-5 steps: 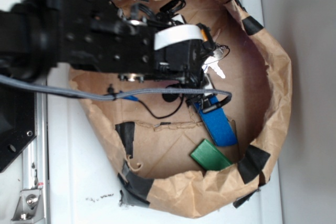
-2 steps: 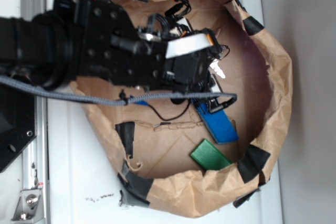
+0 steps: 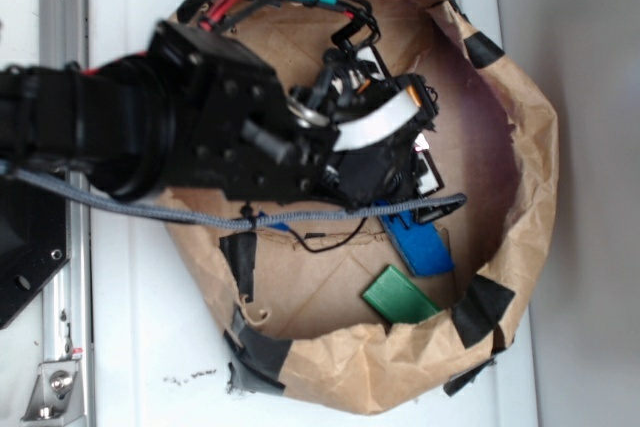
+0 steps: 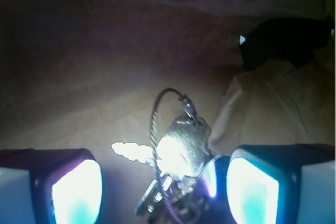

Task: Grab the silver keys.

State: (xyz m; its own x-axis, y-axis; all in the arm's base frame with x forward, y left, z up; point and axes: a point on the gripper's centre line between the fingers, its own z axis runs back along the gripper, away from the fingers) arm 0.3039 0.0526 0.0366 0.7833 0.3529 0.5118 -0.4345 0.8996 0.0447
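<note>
The robot gripper [image 4: 165, 187] hovers with jaws spread apart around the silver keys [image 4: 176, 153]; closing and lifting are not yet done.

The exterior view is evenly bright, slightly soft, the black arm [image 3: 150, 137] lacking detail. The wrist view is dim and murky above, while harsh glare burns out the silver keys [image 4: 176, 153] and the gripper [image 4: 165, 187] pads [image 4: 251, 190], tinged cyan-violet.

Shiny silver metal keys [image 4: 178, 153] on thin wire ring, glossy w/ glare. Crumpled brown paper basin [image 3: 525, 147]: matt, creased. Blue rectangular block [image 3: 420, 247] & green block [image 3: 398, 297]: smooth.
</note>
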